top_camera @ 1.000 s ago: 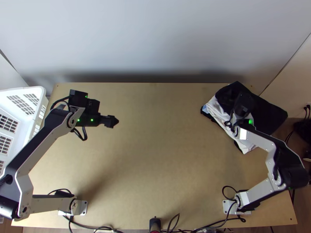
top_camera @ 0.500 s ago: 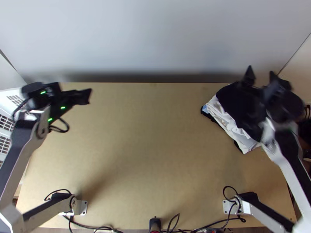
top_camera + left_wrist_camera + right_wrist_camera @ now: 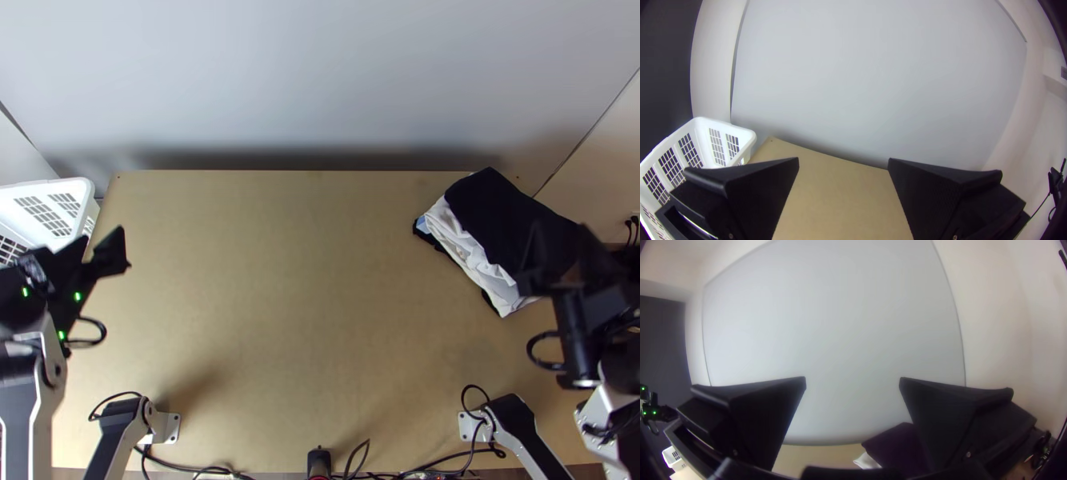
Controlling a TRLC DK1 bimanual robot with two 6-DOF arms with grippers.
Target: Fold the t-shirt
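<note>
Right on tabletop (image 3: 312, 280), your dark t-shirt (image 3: 508, 212) lies folded over white cloth (image 3: 458, 232), likely finished; left gripper (image 3: 843, 159), right gripper (image 3: 852, 378) spread

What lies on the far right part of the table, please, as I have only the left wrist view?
Observer: In the top view, a pile of cloth lies there: a black cloth on top, with a white cloth showing along the side that faces the middle of the table.

Operator: Thank you. Is the right gripper holding any of it?

Observer: No, the right gripper has its fingers apart in the right wrist view, with no cloth gripped.

Operator: And where is that gripper, if I may ask?

Observer: The top view shows it at the right side of the table, over the near right end of the black cloth.
</note>
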